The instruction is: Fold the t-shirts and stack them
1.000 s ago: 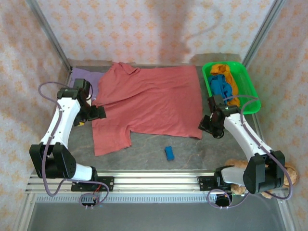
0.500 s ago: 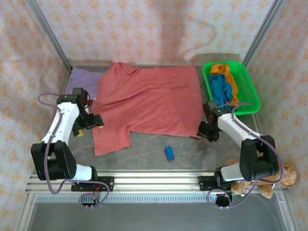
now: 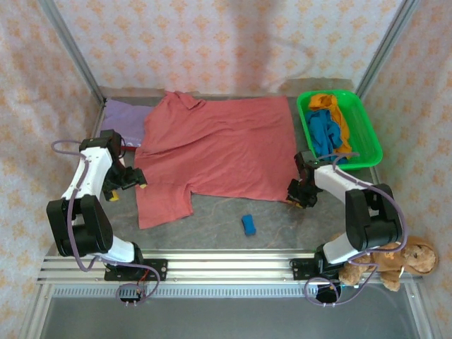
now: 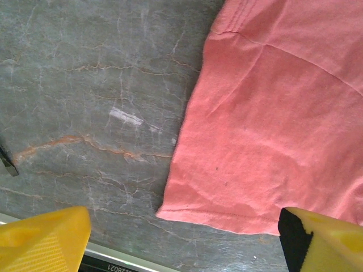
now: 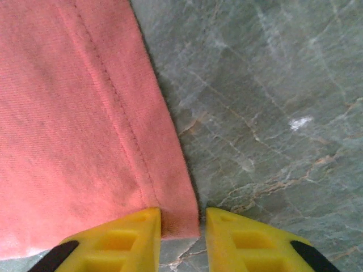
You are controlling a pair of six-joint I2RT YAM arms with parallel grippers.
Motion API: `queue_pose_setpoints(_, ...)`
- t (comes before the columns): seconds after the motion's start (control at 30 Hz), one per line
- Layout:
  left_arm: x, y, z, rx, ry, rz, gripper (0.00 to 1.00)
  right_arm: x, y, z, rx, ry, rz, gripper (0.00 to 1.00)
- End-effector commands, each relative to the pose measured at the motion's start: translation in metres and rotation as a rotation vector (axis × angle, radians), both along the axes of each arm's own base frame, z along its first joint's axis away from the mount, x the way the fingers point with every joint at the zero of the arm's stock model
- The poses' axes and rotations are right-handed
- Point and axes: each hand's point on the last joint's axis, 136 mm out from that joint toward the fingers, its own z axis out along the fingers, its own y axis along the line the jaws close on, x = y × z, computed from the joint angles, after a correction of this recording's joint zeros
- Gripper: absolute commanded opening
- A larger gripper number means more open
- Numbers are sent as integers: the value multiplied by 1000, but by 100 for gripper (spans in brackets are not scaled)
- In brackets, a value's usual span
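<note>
Top external: salmon-pink t-shirt [image 3: 226, 145] spread flat, lightly creased.

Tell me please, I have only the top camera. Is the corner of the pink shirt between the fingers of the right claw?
Observer: Yes. In the right wrist view the hem corner of the salmon-pink t-shirt lies in the narrow gap of the right claw, not yet pinched.
Operator: And the other one, is it open?
Observer: Wide open. In the left wrist view the left claw straddles another hemmed corner of that shirt.
Operator: Is the cloth flat there?
Observer: Mostly; a few soft creases run near that corner.
</note>
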Motion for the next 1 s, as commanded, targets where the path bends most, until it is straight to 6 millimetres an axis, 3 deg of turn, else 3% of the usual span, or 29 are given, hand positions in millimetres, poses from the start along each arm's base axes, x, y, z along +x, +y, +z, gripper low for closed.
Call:
queue_pose_setpoints(0.0, 6, 9, 2, 9, 3, -9, 88, 5, 1, -7, -9, -10, 11, 22)
queue_pose_setpoints(0.27, 14, 22, -9, 8, 38, 5, 83, 7, -7, 4, -50, -48, 11, 0)
queue_pose_setpoints(0.67, 39, 11, -60, -111, 52, 15, 57, 1, -8, 29, -45, -86, 17, 0)
queue_pose_setpoints(0.97, 60, 24, -72, -66, 31, 12, 37, 0, -9, 38, -45, -96, 22, 0)
